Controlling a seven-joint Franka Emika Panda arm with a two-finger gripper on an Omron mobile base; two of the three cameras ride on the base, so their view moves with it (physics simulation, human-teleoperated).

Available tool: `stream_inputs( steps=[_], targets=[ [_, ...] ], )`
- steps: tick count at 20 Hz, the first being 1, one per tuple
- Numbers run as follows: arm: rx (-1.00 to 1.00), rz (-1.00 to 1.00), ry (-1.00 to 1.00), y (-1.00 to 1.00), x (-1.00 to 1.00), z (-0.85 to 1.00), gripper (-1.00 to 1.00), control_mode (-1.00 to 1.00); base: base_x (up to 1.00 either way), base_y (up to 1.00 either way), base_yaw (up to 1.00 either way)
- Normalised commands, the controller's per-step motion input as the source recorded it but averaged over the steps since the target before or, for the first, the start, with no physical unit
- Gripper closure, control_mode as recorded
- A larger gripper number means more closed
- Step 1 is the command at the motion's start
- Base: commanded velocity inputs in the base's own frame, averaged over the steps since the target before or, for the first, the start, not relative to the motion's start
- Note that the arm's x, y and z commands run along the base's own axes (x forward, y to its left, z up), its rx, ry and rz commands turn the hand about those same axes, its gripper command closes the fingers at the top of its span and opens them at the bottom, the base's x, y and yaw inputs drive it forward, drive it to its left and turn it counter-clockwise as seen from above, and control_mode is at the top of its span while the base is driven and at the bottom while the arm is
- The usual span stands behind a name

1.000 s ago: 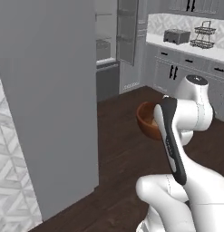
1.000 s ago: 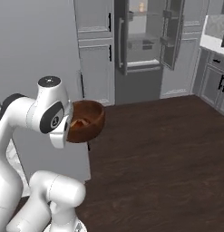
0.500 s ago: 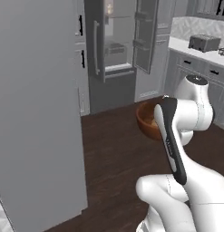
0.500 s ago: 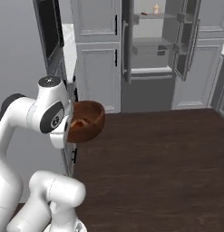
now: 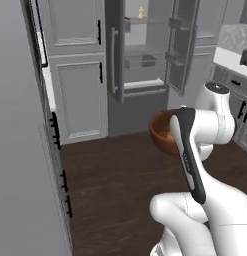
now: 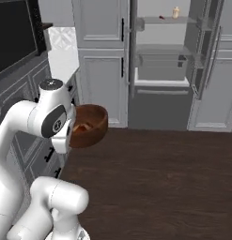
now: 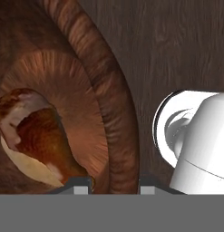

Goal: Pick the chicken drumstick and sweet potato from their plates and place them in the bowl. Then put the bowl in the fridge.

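The reddish-brown wooden bowl (image 5: 161, 133) (image 6: 92, 125) hangs in the air in front of my arm, held by its rim (image 7: 117, 118). My gripper (image 7: 114, 186) is shut on that rim, one tip inside the bowl and one outside. Inside lies the chicken drumstick (image 7: 41, 136), on top of a pale strip of the sweet potato (image 7: 21, 164). The grey fridge (image 5: 141, 62) (image 6: 163, 63) stands ahead with both doors open, its glass shelves and door bins showing. The plates are out of view.
Grey tall cabinets (image 5: 77, 75) stand left of the fridge, and a grey panel (image 5: 17, 150) is close on my left. Dark wood floor (image 5: 110, 180) lies between me and the fridge. A black oven front (image 6: 14, 42) is at left. A small bottle (image 6: 175, 11) sits on the top shelf.
The base has driven and turned, so the open fridge has come nearer and further right in both base views. The bowl stays in my gripper in the same pose.
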Motion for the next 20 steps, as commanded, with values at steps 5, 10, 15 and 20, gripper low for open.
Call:
stream_inputs(
  steps=[5,10,15,20],
  targets=[
    [0.0,0.0,0.0,0.0,0.0,0.0,1.0,1.0,0.9,-1.0,0.27],
    [0.0,0.0,0.0,0.0,0.0,0.0,1.0,1.0,0.85,-1.0,0.22],
    [0.0,0.0,0.0,0.0,0.0,0.0,1.0,1.0,1.0,-1.0,0.28],
    [0.0,0.0,0.0,0.0,0.0,0.0,1.0,1.0,1.0,-0.85,0.29]
  ],
)
